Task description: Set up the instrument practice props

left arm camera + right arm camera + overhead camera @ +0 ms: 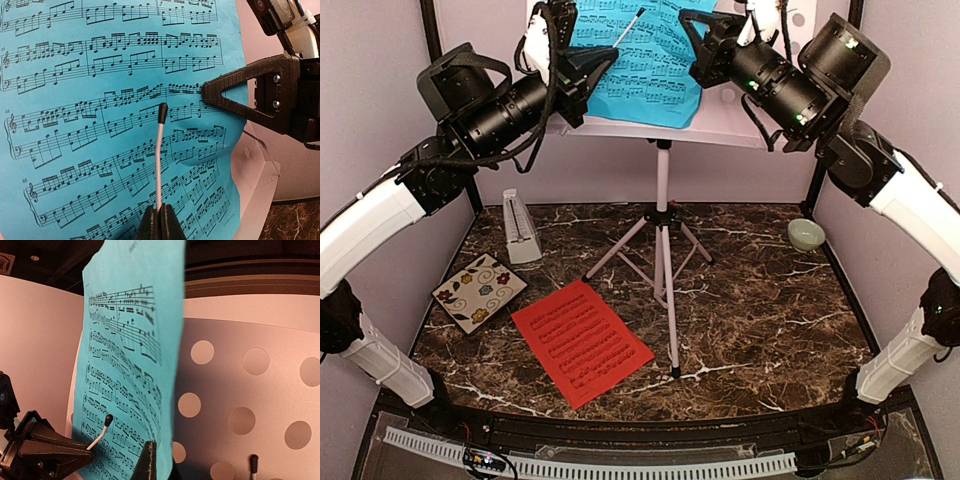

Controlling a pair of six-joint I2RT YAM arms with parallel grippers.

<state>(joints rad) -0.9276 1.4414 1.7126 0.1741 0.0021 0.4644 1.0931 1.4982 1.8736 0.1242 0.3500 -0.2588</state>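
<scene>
You're maybe halfway: the blue sheet (655, 60) is up on the white stand (663, 190), left gripper (160, 222) clamped on its retainer wire (158, 165), right gripper (204, 93) pinched on the sheet's edge, but the red-orange sheet (582, 342) lies flat on the table (750, 320) near the metronome (520, 228).

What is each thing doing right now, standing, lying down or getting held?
music stand, upright on its legs
blue sheet, up on the stand
wire arm, held over the blue sheet
left gripper, shut on the wire arm
right gripper, shut on the blue sheet's edge
red-orange sheet, flat on the table
metronome, upright
coaster, flat
green bowl, upright
</scene>
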